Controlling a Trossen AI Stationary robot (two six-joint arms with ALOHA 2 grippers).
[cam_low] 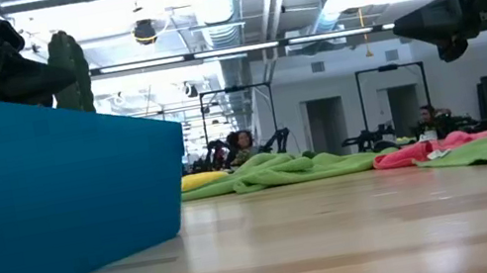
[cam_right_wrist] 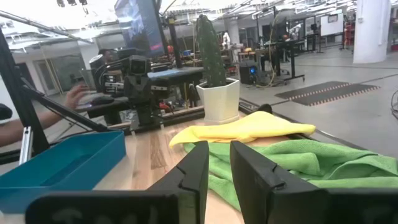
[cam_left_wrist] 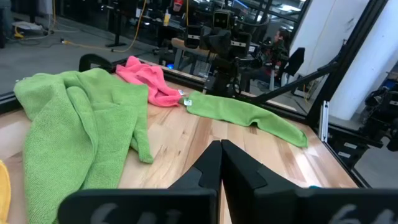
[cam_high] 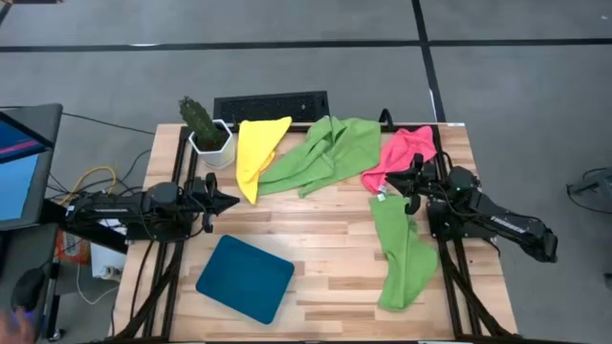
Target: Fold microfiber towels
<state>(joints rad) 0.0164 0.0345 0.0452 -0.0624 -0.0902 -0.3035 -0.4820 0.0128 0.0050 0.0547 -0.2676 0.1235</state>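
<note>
Four microfiber towels lie crumpled along the table's far and right part: a yellow towel [cam_high: 255, 153], a big lime green towel [cam_high: 325, 153], a pink towel [cam_high: 402, 153] and a long lime green towel [cam_high: 402, 253] running toward the near edge. My left gripper [cam_high: 232, 202] is shut and empty, held above the table left of centre and pointing right. My right gripper [cam_high: 409, 187] hangs above the spot where the pink and long green towels meet. It points left, its fingers [cam_right_wrist: 193, 165] slightly apart with nothing between them. In the low view both grippers stay well above the table.
A dark teal tray [cam_high: 246, 278] lies flat near the front, left of centre. A cactus in a white pot [cam_high: 206, 129] is at the far edge, and a black mat is on the floor beyond it. Bare wood [cam_high: 325, 225] shows at the middle. A person's hand [cam_right_wrist: 74, 96] shows beyond the table.
</note>
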